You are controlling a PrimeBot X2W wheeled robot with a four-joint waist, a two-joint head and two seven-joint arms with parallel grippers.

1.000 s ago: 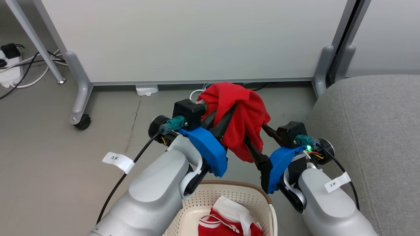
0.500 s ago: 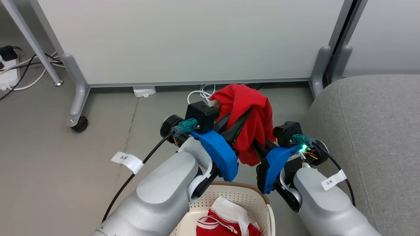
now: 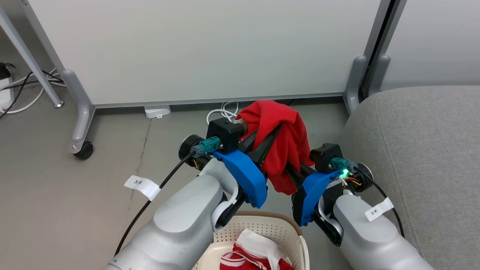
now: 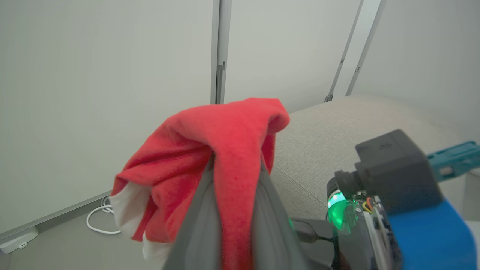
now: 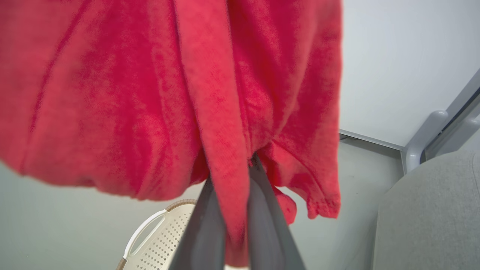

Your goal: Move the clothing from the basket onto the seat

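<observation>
Both grippers hold the plain red garment up in the air over the floor, ahead of the basket. My left gripper is shut on a fold of it, seen close up in the left wrist view as cloth pinched between the fingers. My right gripper is shut on its lower part, the garment hanging over the fingers. The red garment with white stripes lies in the cream basket at the bottom edge. The grey seat stands just right of the arms.
A white partition on grey wheeled feet closes off the far side. White cables and a small white box lie at its base. More cables lie at far left. Grey floor spreads to the left.
The camera has swung right. Both arms have carried the red garment a little rightward, closer to the seat, and the two grippers have drawn closer together.
</observation>
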